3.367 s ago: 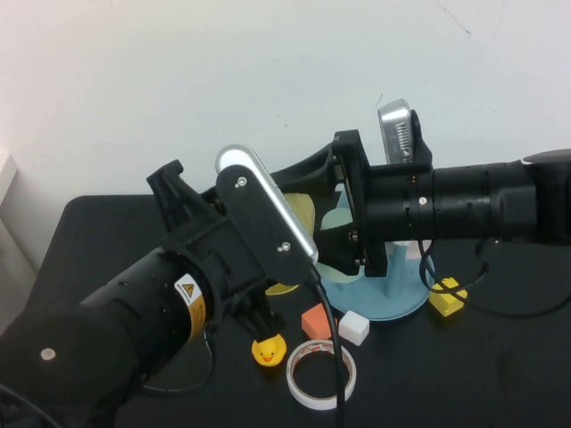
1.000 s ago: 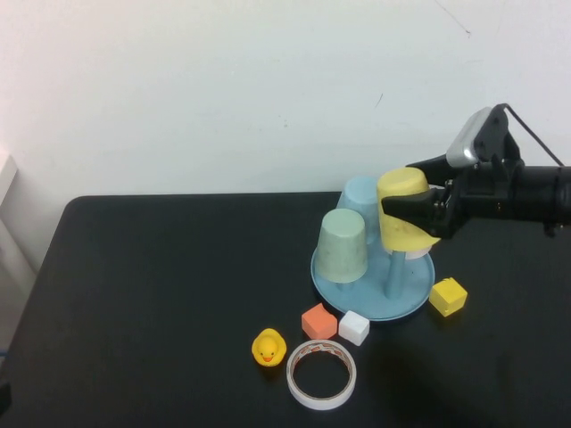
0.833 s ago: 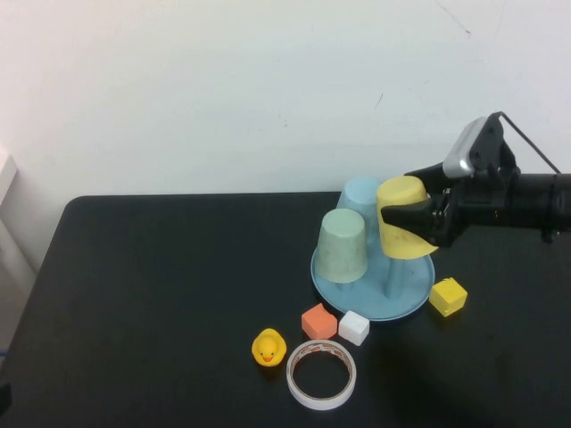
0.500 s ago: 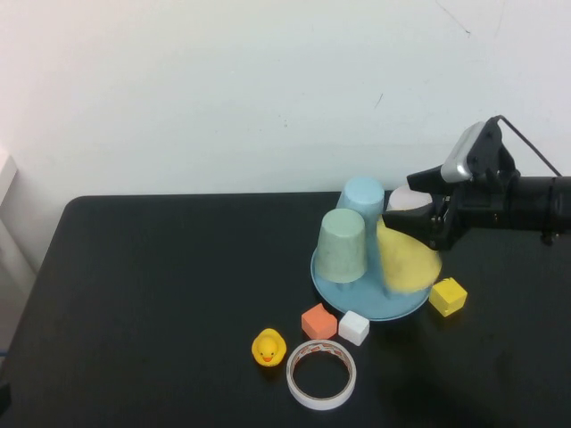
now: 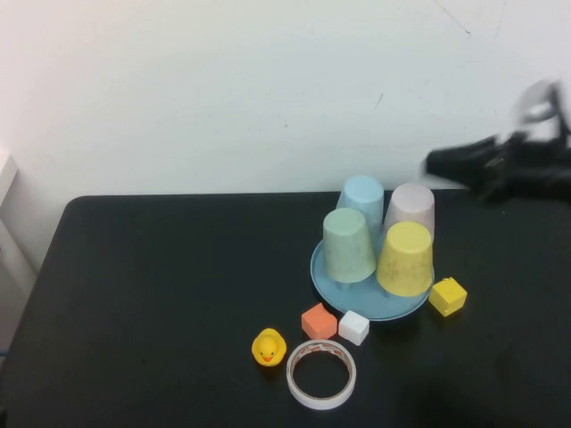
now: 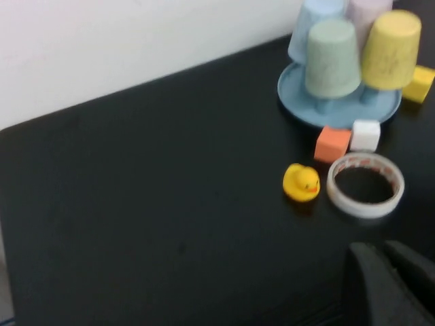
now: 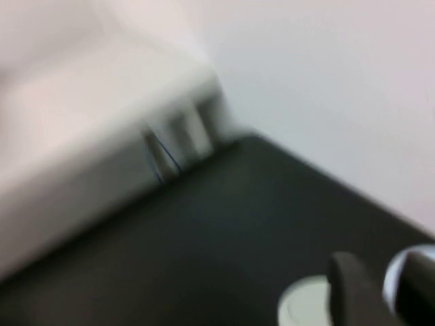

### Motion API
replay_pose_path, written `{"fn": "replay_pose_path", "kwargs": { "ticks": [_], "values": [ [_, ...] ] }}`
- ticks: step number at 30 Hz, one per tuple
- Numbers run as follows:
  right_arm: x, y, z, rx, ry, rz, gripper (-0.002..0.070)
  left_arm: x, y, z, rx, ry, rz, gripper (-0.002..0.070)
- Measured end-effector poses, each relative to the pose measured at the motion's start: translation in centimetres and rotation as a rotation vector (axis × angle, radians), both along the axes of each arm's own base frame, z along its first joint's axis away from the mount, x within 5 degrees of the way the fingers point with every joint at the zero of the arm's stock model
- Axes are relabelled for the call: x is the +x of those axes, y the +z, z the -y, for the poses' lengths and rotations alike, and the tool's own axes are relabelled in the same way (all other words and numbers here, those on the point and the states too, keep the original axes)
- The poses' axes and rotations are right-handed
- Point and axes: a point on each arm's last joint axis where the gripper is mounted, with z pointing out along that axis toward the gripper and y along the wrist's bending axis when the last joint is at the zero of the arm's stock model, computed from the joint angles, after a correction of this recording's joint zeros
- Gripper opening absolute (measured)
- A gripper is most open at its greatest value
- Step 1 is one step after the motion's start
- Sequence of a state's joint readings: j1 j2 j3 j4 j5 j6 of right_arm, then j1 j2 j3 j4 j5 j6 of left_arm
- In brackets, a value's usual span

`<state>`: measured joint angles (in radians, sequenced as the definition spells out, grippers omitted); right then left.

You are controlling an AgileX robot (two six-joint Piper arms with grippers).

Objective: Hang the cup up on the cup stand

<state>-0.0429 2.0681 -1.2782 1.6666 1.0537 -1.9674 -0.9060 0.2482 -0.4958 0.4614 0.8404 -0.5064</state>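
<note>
- Step: hang looks done – yellow cup point(image 5: 405, 259) sits upside-down on the cup stand point(image 5: 339, 299), front-right peg, nothing gripping it.
- Beside it on the stand: green cup point(image 5: 349, 245), blue cup point(image 5: 361, 200) and pale pink cup point(image 5: 409, 208) behind, all inverted.
- Right pincer point(image 5: 437, 163) is up at the high view's right edge, above and well apart from the cups, blurred; carries nothing I can see. Fingers apart or together – can't tell.
- Left pincer point(image 6: 389, 285): not in high view; left wrist view shows its dark fingers together, empty, high over the tabletop point(image 5: 161, 294), well apart from the stand.
- Next, I judge: only check the cup sits steady, park the right arm clear w/o brushing the cups.
- Left wrist view gives a side look: yellow cup's rim hangs above the tray w/ peg showing below – high view hides that.
- High view alone shows the right arm.
- Right wrist view: blurred wall, tabletop, tops of the green and blue cups.
- Loose bits near the stand: duck point(image 5: 268, 348), tape ring point(image 5: 321, 374), orange block point(image 5: 318, 321), white block point(image 5: 354, 327), yellow block point(image 5: 448, 296).
</note>
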Motion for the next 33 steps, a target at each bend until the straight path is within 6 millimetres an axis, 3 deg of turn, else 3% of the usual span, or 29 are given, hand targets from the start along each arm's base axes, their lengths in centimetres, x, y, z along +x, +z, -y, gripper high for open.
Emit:
{"fn": "replay_pose_path", "kwargs": {
  "ticks": [2, 4, 5, 11, 18, 24, 29, 33],
  "values": [
    [-0.5, 1.9, 1.9, 0.053, -0.006, -0.017, 0.0083, 0.2, -0.7, 0.1, 0.022, -0.002, 0.004, -0.0001],
    [-1.2, 4.0, 4.3, 0.056, -0.036, -0.03, 0.0038, 0.5, -1.5, 0.3, 0.033, 0.007, 0.023, -0.0001],
    [-2.6, 5.8, 6.2, 0.012, -0.057, -0.028, 0.0015, 0.9, -2.5, 0.6, 0.02, 0.02, 0.045, -0.0001],
    [-9.6, 11.3, 8.6, -0.089, -0.123, 0.085, 0.0, 1.6, -4.6, 0.8, -0.013, 0.08, 0.068, -0.0001],
    [-19.1, 18.2, 6.0, -0.149, -0.15, 0.36, -0.0001, 1.7, -5.1, 0.8, -0.01, 0.087, 0.068, -0.0001],
    [-27.3, 22.2, 2.7, -0.213, -0.141, 0.521, -0.0001, 1.7, -5.2, 0.7, -0.008, 0.094, 0.063, -0.0001],
    [-32.5, 23.4, 0.7, -0.248, -0.144, 0.591, -0.0001, 1.7, -5.2, 0.7, -0.014, 0.099, 0.058, -0.0001],
    [-34.2, 23.2, 0.2, -0.292, -0.17, 0.551, -0.0001, 1.7, -5.2, 0.7, -0.014, 0.099, 0.058, -0.0001]
  ]
}}
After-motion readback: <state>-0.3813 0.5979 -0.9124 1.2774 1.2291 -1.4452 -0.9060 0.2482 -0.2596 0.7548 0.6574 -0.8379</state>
